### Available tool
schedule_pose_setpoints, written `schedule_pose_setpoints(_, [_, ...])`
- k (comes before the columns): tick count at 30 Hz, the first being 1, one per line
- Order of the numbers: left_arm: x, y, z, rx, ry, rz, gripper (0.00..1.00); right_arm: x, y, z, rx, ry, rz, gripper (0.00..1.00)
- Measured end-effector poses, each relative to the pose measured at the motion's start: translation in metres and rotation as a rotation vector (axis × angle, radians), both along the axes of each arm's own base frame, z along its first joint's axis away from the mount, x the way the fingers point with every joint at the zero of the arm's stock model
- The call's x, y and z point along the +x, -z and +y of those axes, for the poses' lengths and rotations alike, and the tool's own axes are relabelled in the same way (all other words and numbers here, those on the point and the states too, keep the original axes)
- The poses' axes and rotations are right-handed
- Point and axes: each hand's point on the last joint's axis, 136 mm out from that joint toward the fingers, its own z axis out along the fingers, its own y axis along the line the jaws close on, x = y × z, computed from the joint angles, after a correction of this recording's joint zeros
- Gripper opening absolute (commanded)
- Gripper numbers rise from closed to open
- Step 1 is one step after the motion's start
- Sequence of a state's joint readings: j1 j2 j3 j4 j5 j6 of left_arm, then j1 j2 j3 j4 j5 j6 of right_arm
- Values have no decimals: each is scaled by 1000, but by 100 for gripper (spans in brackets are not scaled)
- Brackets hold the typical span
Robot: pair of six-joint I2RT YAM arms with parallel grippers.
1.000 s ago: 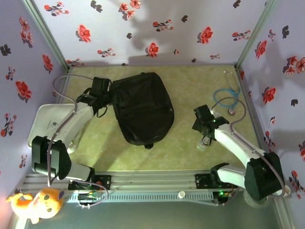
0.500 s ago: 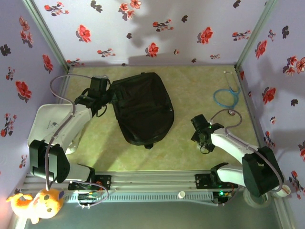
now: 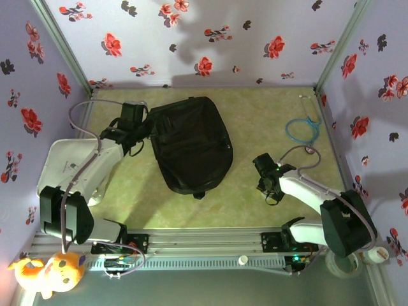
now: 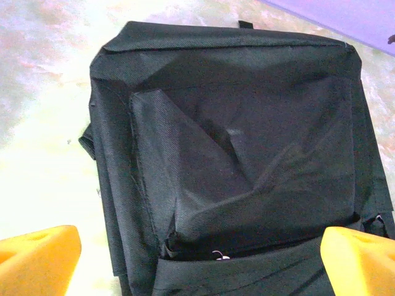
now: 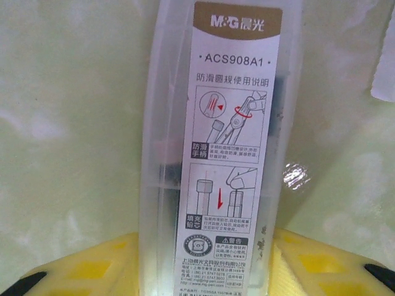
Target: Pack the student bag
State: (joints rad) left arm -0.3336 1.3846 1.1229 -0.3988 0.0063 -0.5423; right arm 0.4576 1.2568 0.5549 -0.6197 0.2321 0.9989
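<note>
student bag [image 3: 191,143] flat on table [image 3: 255,115] left of centre, left gripper [image 4: 200,250] spread wide at its left edge, right gripper [image 5: 207,265] fingers closely flanking clear M&G compass case [image 5: 216,154], clamping contact cannot be determined

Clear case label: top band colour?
Brown band, white lettering; best in the right wrist view.

Overhead view looks down, far; left wrist view shares the student bag [image 3: 191,145]; right wrist closest.
</note>
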Motion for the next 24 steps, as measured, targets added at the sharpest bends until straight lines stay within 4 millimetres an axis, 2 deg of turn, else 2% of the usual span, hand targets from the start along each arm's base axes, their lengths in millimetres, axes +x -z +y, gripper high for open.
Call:
schedule_pose_setpoints(4, [-1,6,-11,-38,46,25,100,1,-3,2,-7,-20,-3,46])
schedule_pose_setpoints(10, [3,14,-56,-217,173,70,100,24,-31,24,33,-137,-108,47])
schedule_pose_setpoints(13, [0,18,-88,-307,246,96,100,42,-52,47,85,-224,-186,48])
schedule_pose_setpoints(19, [-19,27,-162,-445,405,168,99,70,-91,107,239,-444,-324,48])
schedule_pose_setpoints(24, [-27,27,-204,-517,485,202,89,80,-102,145,322,-576,-370,48])
